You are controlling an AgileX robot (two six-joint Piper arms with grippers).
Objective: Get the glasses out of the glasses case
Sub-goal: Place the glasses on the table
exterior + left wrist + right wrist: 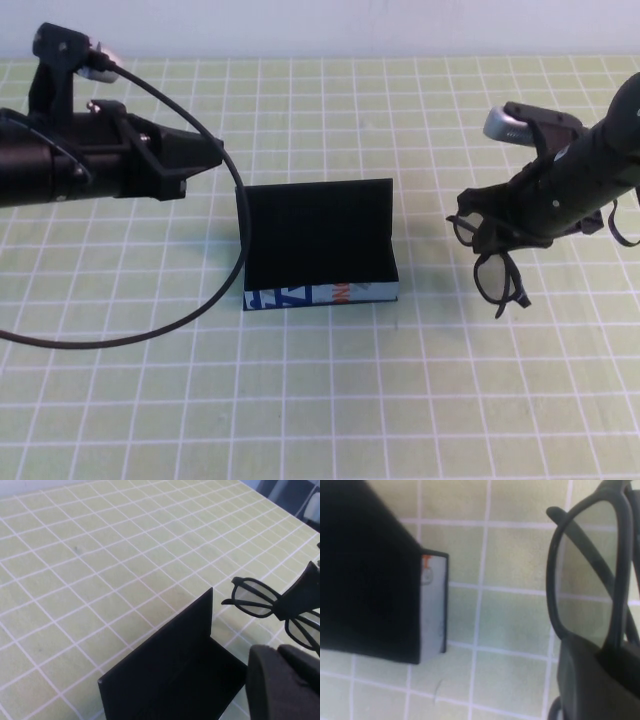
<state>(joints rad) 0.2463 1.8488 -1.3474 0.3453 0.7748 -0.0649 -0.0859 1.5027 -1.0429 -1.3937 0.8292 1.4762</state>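
Observation:
The glasses case (pixel 320 240) stands open at the middle of the mat, lid upright, its printed white, blue and orange-red side facing the front. No glasses show inside it. My right gripper (pixel 487 232) is shut on the black glasses (pixel 497 277) and holds them in the air to the right of the case, lenses hanging down. In the right wrist view the glasses (pixel 553 580) stick out of the gripper (pixel 610 660) next to the case's end (pixel 432 610). My left gripper (pixel 212 155) is shut and empty, just off the lid's upper left corner. The left wrist view shows the lid (pixel 170 670) and the glasses (pixel 255 602).
A green mat (pixel 330 400) with a white grid covers the table. The left arm's black cable (pixel 150 332) loops down over the mat to the left of the case. The right arm's body (pixel 590 160) reaches in from the right edge.

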